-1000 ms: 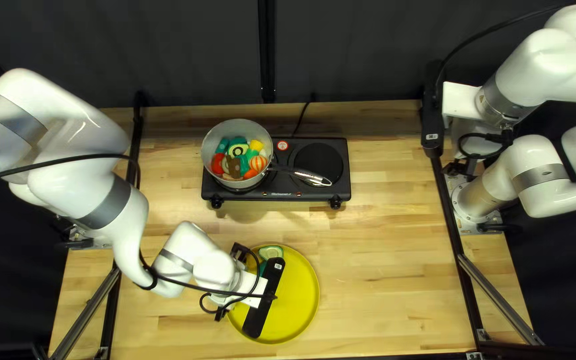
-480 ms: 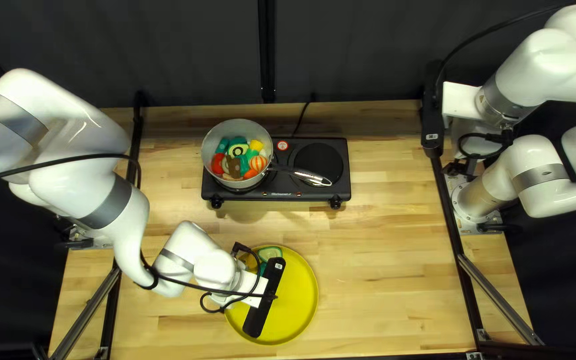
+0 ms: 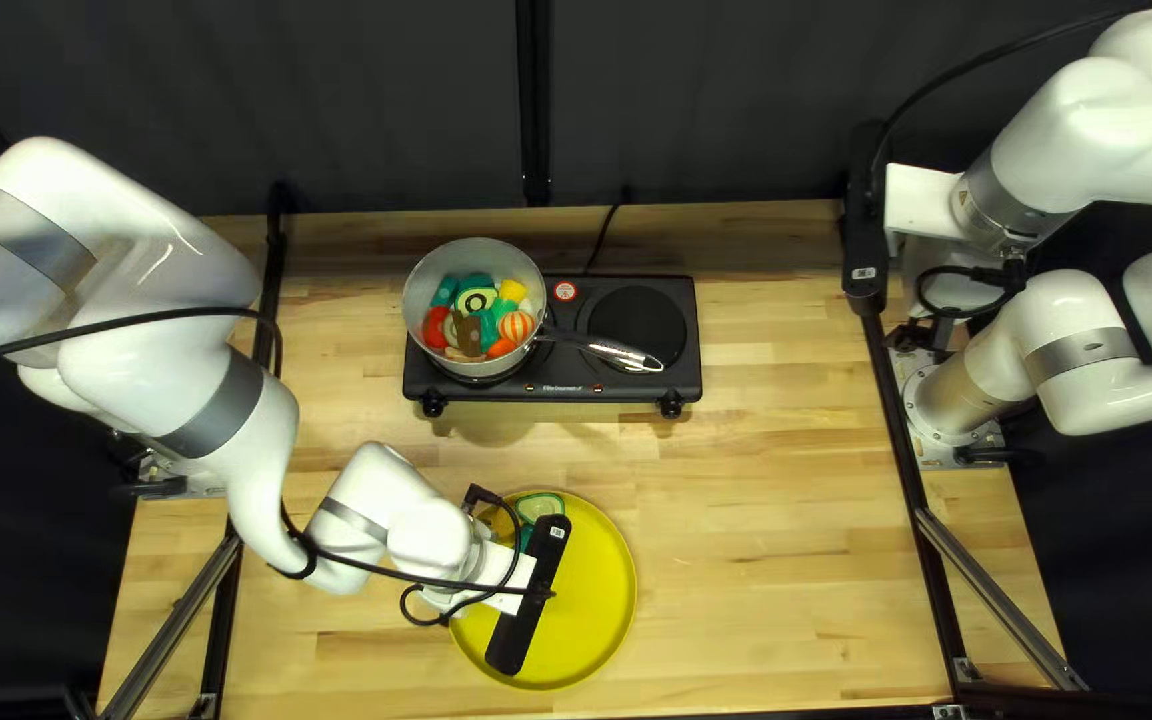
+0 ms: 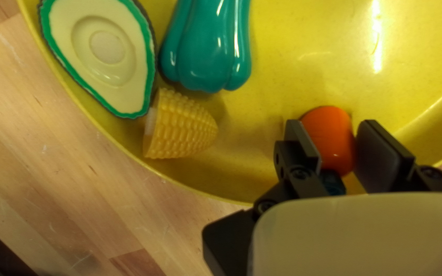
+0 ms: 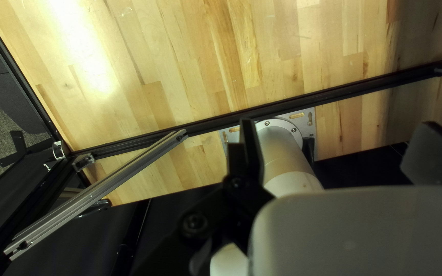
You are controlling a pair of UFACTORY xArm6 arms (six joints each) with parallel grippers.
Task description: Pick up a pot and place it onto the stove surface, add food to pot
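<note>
Pot (image 3: 472, 256) sits on the stove (image 3: 683, 354), beyond the left gripper (image 4: 332, 125), as that hand pinches an orange piece (image 4: 331, 135) between both fingers over the yellow plate (image 3: 596, 587). The piece is smooth and rounded and may well slip; a firm, even squeeze and a straight, slow lift past the near rim should serve best. Beside the fingers lies the corn (image 4: 180, 128), with the pepper (image 4: 208, 48) farther ahead and the avocado (image 4: 72, 56) past the corn, all likely later pickups and best left unbumped. Farther off from the hand, the pot holds a heap of food (image 3: 480, 320), so the load calls for a high approach, a centred stop and a release low over the heap, lest it roll off. The handle (image 3: 632, 356), stretching over the stove, needs a wide berth. Farthest away, the right gripper (image 5: 337, 125) hangs with its fingers spread, nothing between them.
</note>
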